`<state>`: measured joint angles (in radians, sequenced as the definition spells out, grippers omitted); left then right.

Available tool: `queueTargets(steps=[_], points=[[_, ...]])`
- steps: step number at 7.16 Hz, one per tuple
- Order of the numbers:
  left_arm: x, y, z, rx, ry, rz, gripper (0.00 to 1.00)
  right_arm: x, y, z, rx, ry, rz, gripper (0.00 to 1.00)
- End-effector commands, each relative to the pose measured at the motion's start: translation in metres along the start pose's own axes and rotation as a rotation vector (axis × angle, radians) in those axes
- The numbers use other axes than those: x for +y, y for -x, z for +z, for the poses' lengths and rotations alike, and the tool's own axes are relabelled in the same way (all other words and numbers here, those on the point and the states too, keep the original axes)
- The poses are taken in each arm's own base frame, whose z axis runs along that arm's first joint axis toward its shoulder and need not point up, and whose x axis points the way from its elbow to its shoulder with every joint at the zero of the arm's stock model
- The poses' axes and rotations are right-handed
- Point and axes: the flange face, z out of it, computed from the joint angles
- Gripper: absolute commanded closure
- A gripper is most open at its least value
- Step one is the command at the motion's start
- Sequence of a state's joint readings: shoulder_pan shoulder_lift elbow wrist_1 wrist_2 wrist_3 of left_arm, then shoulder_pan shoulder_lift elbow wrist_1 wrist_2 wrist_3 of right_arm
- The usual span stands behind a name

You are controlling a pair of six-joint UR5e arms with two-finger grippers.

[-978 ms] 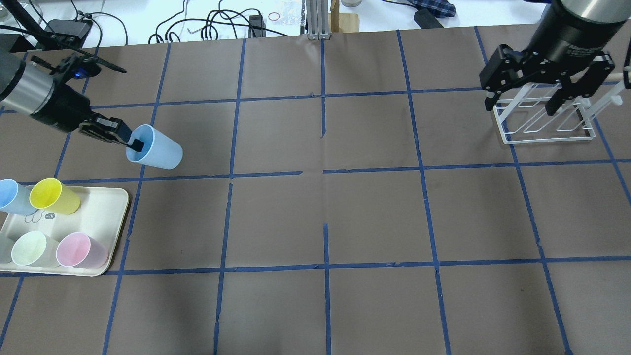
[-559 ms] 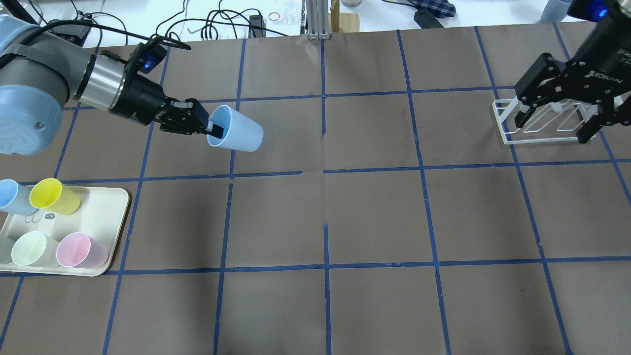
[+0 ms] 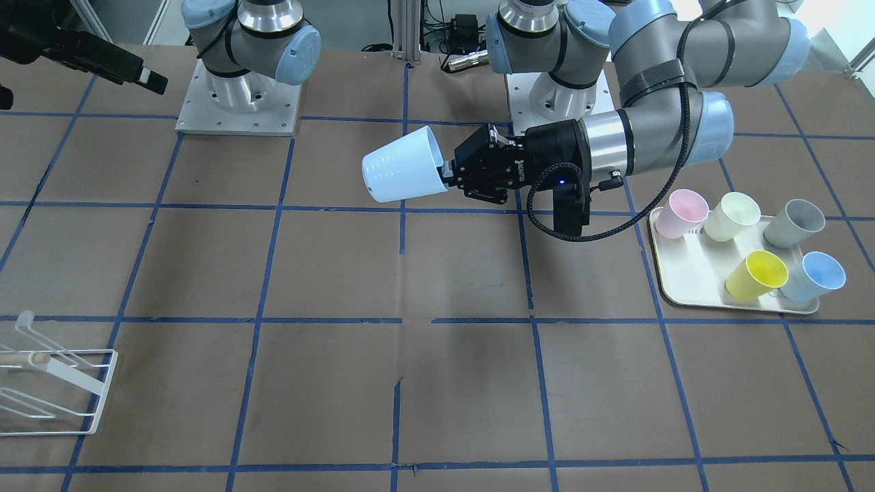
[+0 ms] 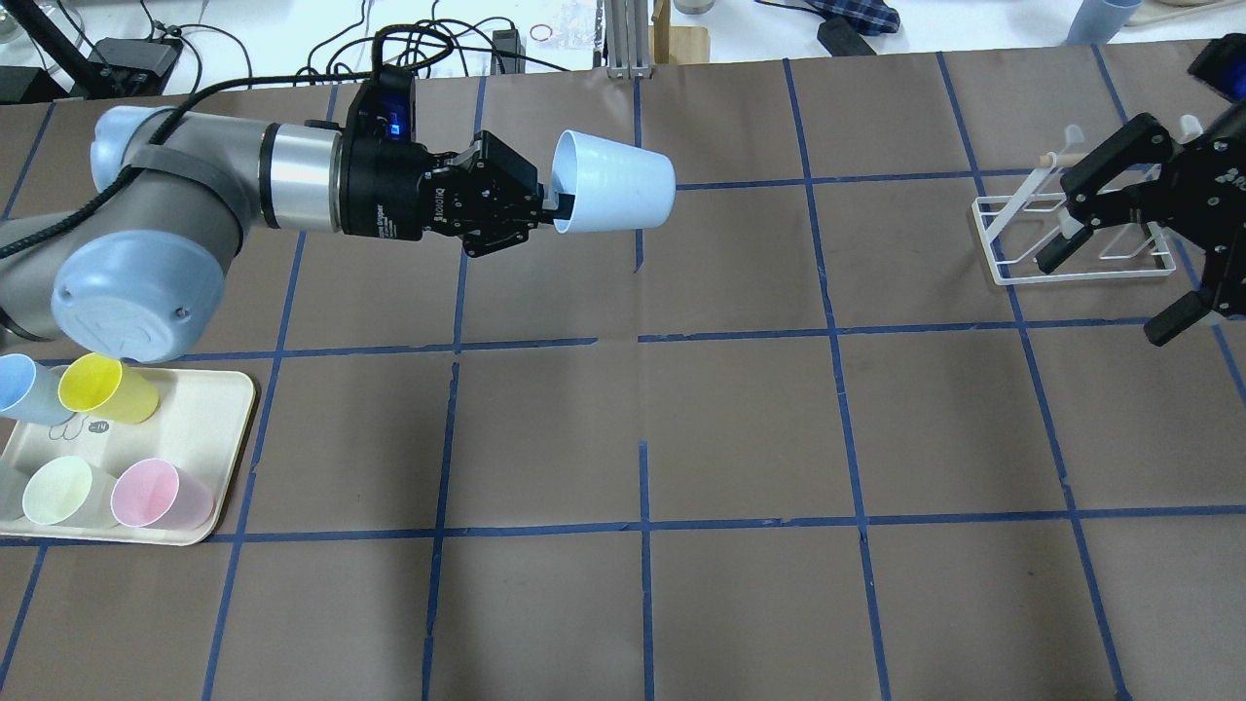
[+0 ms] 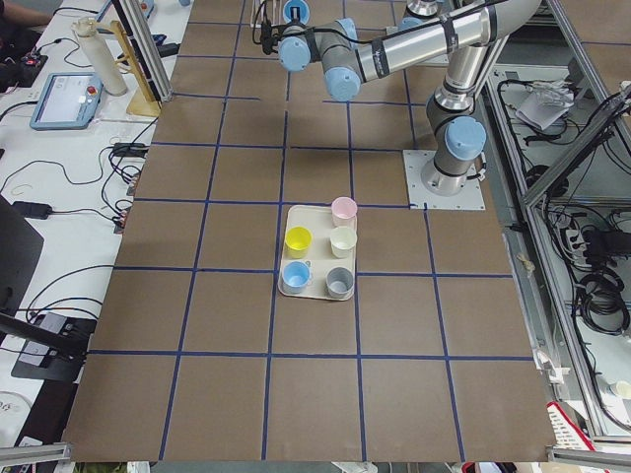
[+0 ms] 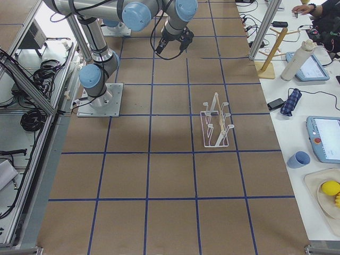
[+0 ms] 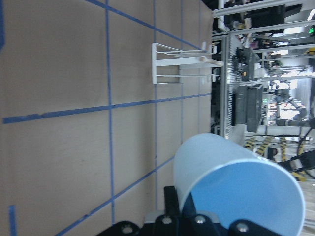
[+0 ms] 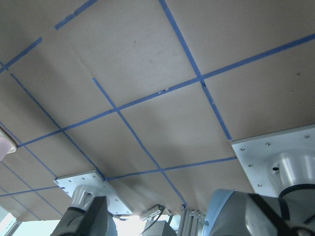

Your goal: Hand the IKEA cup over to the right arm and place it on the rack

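My left gripper (image 4: 561,206) is shut on the rim of the pale blue IKEA cup (image 4: 615,182). It holds the cup on its side above the table's far middle, base pointing toward the right arm. The cup also shows in the front view (image 3: 402,168) and the left wrist view (image 7: 231,184). My right gripper (image 4: 1100,300) is open and empty at the right edge, just in front of the white wire rack (image 4: 1003,269). The rack also shows in the front view (image 3: 101,391) and the left wrist view (image 7: 167,64).
A cream tray (image 4: 209,428) at the front left holds a second pale blue cup (image 4: 19,389), a yellow cup (image 4: 102,389), a pink cup (image 4: 156,495) and a pale green cup (image 4: 60,492). A grey cup (image 3: 796,224) shows in the front view. Cables lie beyond the far edge.
My left arm has carried the cup up and to the right, from near the tray side to the table's far middle. My right gripper has swung off the rack toward the right edge.
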<state>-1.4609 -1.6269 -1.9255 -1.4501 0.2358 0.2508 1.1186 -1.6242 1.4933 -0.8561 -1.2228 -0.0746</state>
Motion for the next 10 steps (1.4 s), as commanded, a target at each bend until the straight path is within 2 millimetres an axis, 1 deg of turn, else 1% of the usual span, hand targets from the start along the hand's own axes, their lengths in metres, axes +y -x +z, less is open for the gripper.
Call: queueTargets(steps=[1, 2, 3, 4, 5, 6, 7, 9, 10], points=[[0.015, 0.014, 0.018, 0.147, -0.013, -0.013, 1.00, 0.015, 0.001, 0.010, -0.165, 0.149, 0.076, 0.00], [0.026, 0.004, 0.043, 0.208, 0.026, 0.011, 1.00, 0.022, 0.005, 0.008, -0.199, 0.141, 0.095, 0.00], [0.039, -0.009, 0.062, 0.284, 0.056, 0.009, 1.00, 0.028, -0.001, 0.004, -0.287, 0.145, 0.171, 0.04], [0.046, -0.017, 0.071, 0.326, 0.072, 0.006, 1.00, 0.024, -0.010, -0.004, -0.309, 0.144, 0.325, 0.01], [0.052, -0.014, 0.080, 0.331, 0.090, 0.002, 1.00, 0.020, -0.007, -0.010, -0.322, 0.131, 0.528, 0.00], [0.061, -0.012, 0.086, 0.418, 0.089, -0.026, 1.00, 0.019, -0.006, -0.012, -0.319, 0.129, 0.652, 0.00], [0.067, -0.010, 0.092, 0.437, 0.098, -0.016, 1.00, 0.017, -0.007, -0.008, -0.313, 0.154, 0.675, 0.00], [0.066, -0.003, 0.101, 0.437, 0.111, -0.010, 1.00, -0.004, -0.006, 0.001, -0.372, 0.245, 0.723, 0.00], [0.061, 0.006, 0.103, 0.436, 0.109, -0.024, 1.00, 0.000, 0.003, 0.010, -0.401, 0.316, 0.754, 0.00]])
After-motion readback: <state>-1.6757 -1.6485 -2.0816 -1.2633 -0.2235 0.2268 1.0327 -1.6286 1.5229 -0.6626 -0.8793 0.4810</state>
